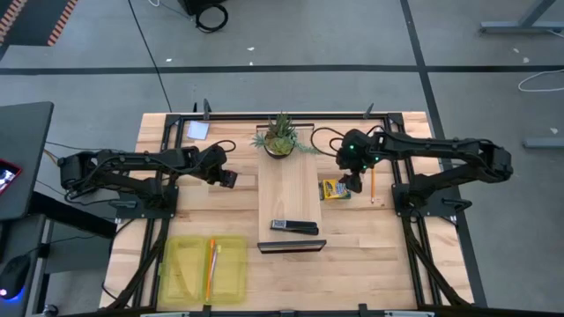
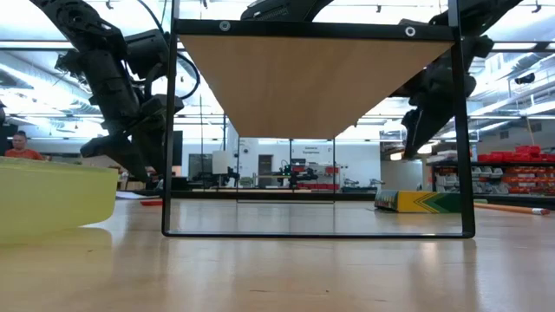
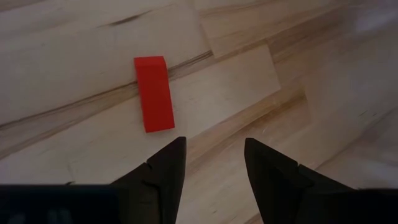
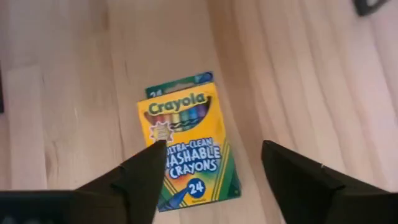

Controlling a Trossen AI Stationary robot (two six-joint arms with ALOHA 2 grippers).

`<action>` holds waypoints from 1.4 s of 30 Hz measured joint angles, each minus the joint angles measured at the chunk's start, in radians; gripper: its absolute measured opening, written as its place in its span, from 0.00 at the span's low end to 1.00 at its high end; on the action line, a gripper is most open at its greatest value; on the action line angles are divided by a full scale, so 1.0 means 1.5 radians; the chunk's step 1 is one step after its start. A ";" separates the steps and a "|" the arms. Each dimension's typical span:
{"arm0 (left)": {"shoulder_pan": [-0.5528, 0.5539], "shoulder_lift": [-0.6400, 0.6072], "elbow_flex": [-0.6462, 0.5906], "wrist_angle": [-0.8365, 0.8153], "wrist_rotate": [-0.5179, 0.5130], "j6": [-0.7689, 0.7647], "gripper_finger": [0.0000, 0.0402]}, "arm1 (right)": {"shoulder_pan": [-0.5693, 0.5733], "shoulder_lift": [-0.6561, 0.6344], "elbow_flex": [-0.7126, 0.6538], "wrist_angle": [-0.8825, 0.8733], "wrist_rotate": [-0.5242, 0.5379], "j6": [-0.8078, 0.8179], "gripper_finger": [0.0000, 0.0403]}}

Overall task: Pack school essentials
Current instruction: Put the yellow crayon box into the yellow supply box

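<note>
The red eraser (image 3: 153, 93) lies flat on the table just ahead of my open left gripper (image 3: 214, 155), which hovers left of the wooden board (image 1: 227, 176). The yellow-green crayon box (image 4: 186, 146) lies face up under my open right gripper (image 4: 214, 162), right of the board (image 1: 352, 180); the box (image 1: 333, 189) also shows in the high view. A thin pencil (image 1: 372, 183) lies to the box's right. The orange pen (image 1: 211, 264) lies in the yellow tray (image 1: 181, 275). The pale note pad (image 1: 197, 130) sits near the far left corner. The scissors are out of view.
A raised wooden board (image 1: 286, 194) on a black frame (image 2: 169, 130) stands mid-table. A black stapler-like bar (image 1: 293, 226) lies on it, and a potted plant (image 1: 280, 136) sits at its far end. A person (image 2: 17, 146) shows in the room beyond.
</note>
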 joint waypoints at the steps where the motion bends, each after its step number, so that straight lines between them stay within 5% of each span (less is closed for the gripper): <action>1: 0.000 0.000 0.000 0.000 0.000 0.000 0.43 | 0.003 0.006 0.000 -0.001 0.000 -0.008 0.73; 7: 0.000 0.000 0.000 0.000 -0.001 0.000 0.43 | 0.026 0.055 0.000 -0.002 0.041 -0.035 0.97; 18: 0.000 0.000 0.000 0.000 -0.001 -0.005 0.43 | 0.064 0.123 0.000 0.006 0.055 -0.118 0.98; 42: 0.000 0.000 0.000 -0.001 0.000 0.000 0.43 | 0.103 0.232 0.000 0.056 0.104 -0.111 0.99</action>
